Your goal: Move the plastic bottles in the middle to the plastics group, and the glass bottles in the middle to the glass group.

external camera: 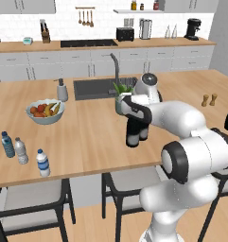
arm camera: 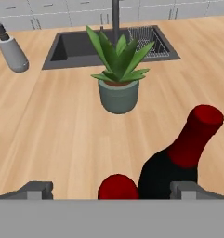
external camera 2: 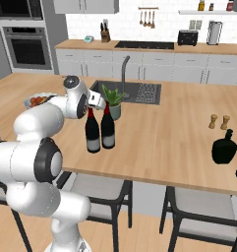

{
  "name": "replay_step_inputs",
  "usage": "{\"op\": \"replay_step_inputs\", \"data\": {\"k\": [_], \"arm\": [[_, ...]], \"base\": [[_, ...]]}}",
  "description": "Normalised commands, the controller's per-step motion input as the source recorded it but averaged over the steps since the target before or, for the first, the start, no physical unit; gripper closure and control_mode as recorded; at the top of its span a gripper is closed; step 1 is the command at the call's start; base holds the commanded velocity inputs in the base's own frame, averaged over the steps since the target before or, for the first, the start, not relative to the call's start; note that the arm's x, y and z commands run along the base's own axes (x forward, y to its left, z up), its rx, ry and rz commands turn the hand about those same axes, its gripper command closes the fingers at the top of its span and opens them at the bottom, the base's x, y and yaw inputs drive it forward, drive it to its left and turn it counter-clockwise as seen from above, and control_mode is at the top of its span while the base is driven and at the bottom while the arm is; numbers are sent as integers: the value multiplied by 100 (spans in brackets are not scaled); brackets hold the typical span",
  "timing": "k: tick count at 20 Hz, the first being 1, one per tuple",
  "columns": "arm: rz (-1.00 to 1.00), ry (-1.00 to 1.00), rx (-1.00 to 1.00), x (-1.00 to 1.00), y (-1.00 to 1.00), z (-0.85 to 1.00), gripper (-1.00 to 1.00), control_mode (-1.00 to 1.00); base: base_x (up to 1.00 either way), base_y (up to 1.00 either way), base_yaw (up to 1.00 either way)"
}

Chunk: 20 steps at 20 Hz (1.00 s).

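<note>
Setting: rendered kitchen; a wooden island counter (external camera 2: 179, 142) with an inset sink (external camera 2: 134, 92), grey cabinets and a white tiled wall behind.
Gripper (arm camera: 112, 189): jaws spread wide and holding nothing, poised above the red foil tops of the two wine bottles; one top sits between the finger tips in the hand view.
Wine bottles (external camera 2: 100, 129): two tall, near-black, upright, side by side and almost touching, near the front edge of the counter.
Potted plant (arm camera: 118, 74): just behind the wine bottles, between them and the sink.
Labelled water bottle (external camera: 42, 163): small, clear, blue cap, blue band; upright near the front edge, well to the left.
Plastics pair (external camera: 14, 148): blue-tinted bottle and clear greyish bottle, just beside each other, left of the labelled one.
Fruit bowl (external camera: 45, 111): behind the plastics.
Squat dark bottle (external camera 2: 224, 147): far right of the counter, near the salt and pepper shakers (external camera 2: 219, 121).
</note>
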Motion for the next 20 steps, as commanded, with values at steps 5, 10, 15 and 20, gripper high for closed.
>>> {"op": "replay_step_inputs", "data": {"k": [5,10,15,20], "arm": [[0,0,0,0,0,-13,-100,-100],[0,0,0,1,0,-2,-100,-100],[0,0,0,0,0,0,-100,-100],[0,0,0,0,0,0,100,-100]], "base": [[0,0,0],[0,0,0],[0,0,0],[0,0,0]]}}
